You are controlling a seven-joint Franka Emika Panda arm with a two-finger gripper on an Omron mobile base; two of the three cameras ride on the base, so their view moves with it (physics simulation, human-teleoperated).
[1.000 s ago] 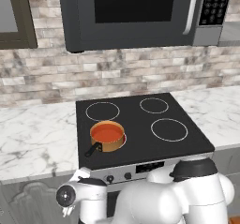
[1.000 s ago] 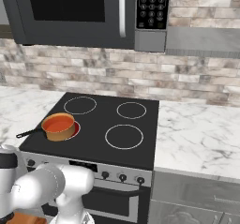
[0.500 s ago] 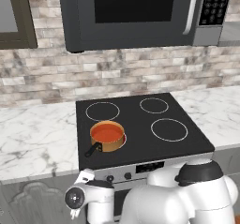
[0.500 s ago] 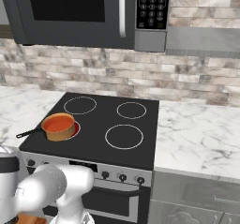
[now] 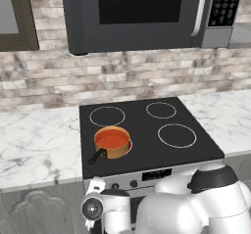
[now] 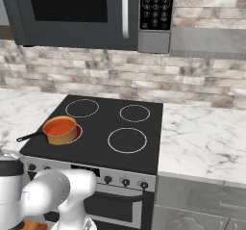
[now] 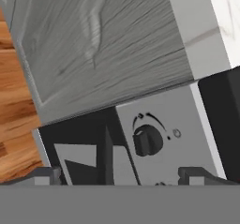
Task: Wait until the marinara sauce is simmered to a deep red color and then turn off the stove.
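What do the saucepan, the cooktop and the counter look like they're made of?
Saucepan: copper-toned metal by its orange-brown wall, with a black handle, perhaps plastic. Cooktop: smooth black glass, flat with white printed rings. Counter: white marble or a marble look, grey-veined.

A: Stove [image 5: 147, 130] top: glossy black glass; front panel brushed silver metal, matt dark knob [image 7: 147, 141].

B: Saucepan [image 5: 113, 145] copper, sauce [image 5: 112, 139] smooth. Counter [image 5: 34, 140] polished marble; cabinet [image 7: 103, 49] grey woodgrain.
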